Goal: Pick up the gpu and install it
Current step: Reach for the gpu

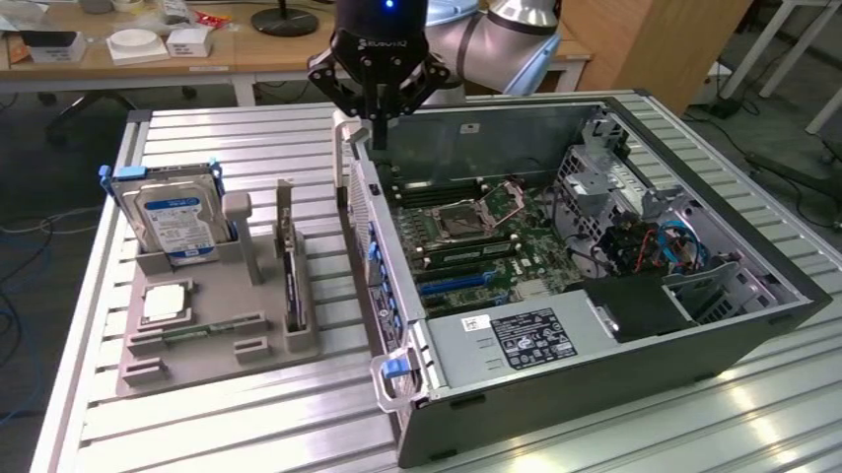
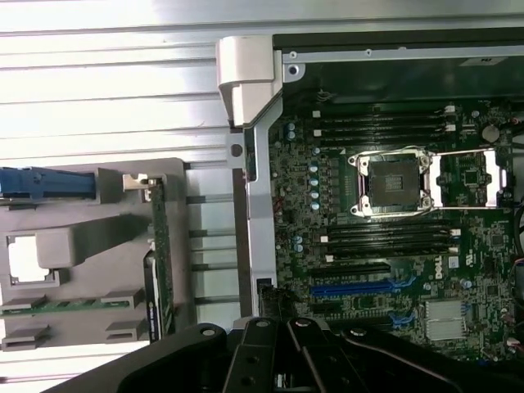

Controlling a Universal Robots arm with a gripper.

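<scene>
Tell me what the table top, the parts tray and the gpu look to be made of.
The table top looks like bare metal, probably aluminium: silvery slats with soft glare. The parts tray is likely moulded or printed plastic: matte grey-brown, no shine. The gpu looks like dark circuit board; it is seen edge-on, so its finish is uncertain.

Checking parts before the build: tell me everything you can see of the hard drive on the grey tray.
The hard drive is a silver, metal-looking box with a blue-and-white label on its broad face. A blue plastic carrier wraps its upper end. It stands nearly upright on end in a slot of the grey holder tray, at the exterior view's left, outside the computer case. Only tray and carrier appear to touch it; the label's print cannot be read.
</scene>
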